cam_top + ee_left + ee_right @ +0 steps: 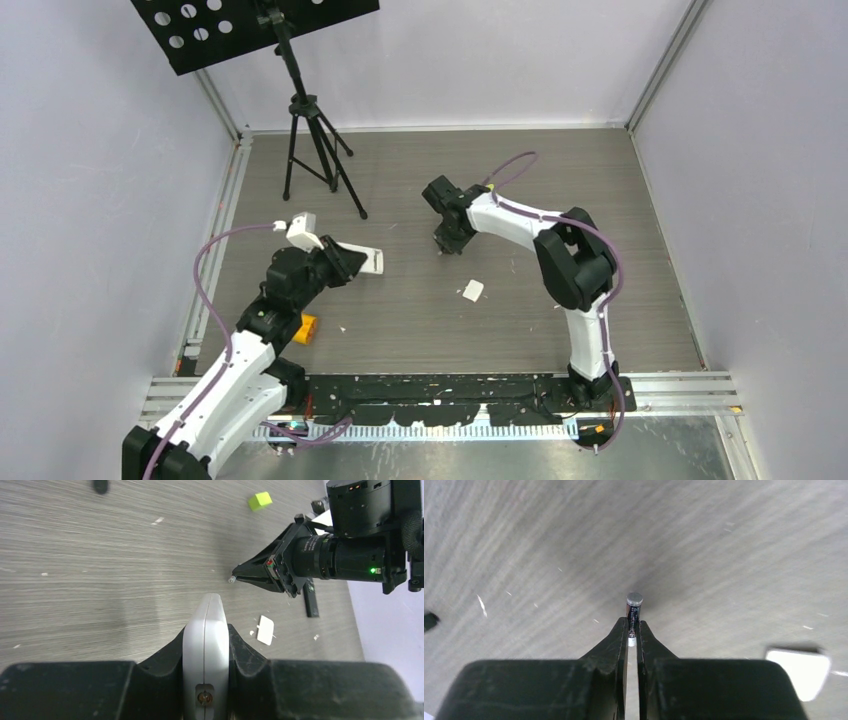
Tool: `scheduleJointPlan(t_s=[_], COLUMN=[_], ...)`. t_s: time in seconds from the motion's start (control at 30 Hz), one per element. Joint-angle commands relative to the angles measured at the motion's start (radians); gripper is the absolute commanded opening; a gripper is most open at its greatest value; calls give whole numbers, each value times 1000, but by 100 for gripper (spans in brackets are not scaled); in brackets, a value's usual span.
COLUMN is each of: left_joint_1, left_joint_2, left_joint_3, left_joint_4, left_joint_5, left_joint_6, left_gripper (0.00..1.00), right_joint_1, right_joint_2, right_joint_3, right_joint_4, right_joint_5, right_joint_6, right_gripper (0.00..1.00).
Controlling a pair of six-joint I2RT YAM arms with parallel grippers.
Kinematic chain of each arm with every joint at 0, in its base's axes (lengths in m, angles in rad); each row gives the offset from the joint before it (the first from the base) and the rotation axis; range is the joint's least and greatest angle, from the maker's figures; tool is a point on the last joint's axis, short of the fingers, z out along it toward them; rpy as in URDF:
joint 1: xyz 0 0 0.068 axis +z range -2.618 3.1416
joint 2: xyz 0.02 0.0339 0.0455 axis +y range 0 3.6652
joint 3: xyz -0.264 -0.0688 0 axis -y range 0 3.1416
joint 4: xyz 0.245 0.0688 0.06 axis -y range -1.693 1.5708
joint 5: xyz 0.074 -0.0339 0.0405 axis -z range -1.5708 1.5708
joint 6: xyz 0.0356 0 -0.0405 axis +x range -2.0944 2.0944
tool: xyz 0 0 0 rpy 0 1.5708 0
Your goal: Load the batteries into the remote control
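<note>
The bench [450, 330] is a flat grey wood-grain laminate, speckled with pale crumbs. It is closed in by 3 plain pale walls, with aluminium rails [225, 220] along its edges. A black tripod [315, 150] carrying a perforated black board [250, 25] stands in the far left corner; the middle and right of the surface lie open. The left gripper [345, 262] is clamped on the smooth white remote [206, 645], held on edge. The right gripper [633, 627] is pinched on 1 slim dark battery [633, 611] with a silvery end cap, near the bench's centre. A small white rounded plate [473, 290] lies flat between the arms. An orange block [305, 328] sits beside the left arm, and a lime-green block [260, 500] lies farther off.
</note>
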Motion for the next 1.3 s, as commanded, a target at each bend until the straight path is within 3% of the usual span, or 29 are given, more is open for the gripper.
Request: scheduleJointPlan(t_s=[0.0,0.17,0.37,0.63,0.77,0.97,1.27], left_joint_1=[5,5,-16,-98,-107,-107,-108], left_joint_2=[47,88,190,377,425,419,366], left_joint_3=[40,41,32,55,60,58,66], left_joint_4=[181,251,399,539,568,552,445], left_joint_5=[211,297,421,478,491,482,433], left_joint_6=[17,10,-50,-173,-191,-174,-111], left_gripper=[0,0,0,0,0,0,0], right_joint_1=[-2,-2,-3,-3,-3,-3,-10], right_joint_2=[-208,-423,-569,-552,-514,-477,-436], right_joint_3=[-100,-292,-463,-550,-557,-568,-594], right_joint_4=[-62,-110,-159,-157,-144,-128,-108], right_joint_5=[73,139,102,32,15,21,23], right_joint_6=[-171,-265,-331,-401,-417,-419,-383], right_gripper=[6,6,6,7,12,28,31])
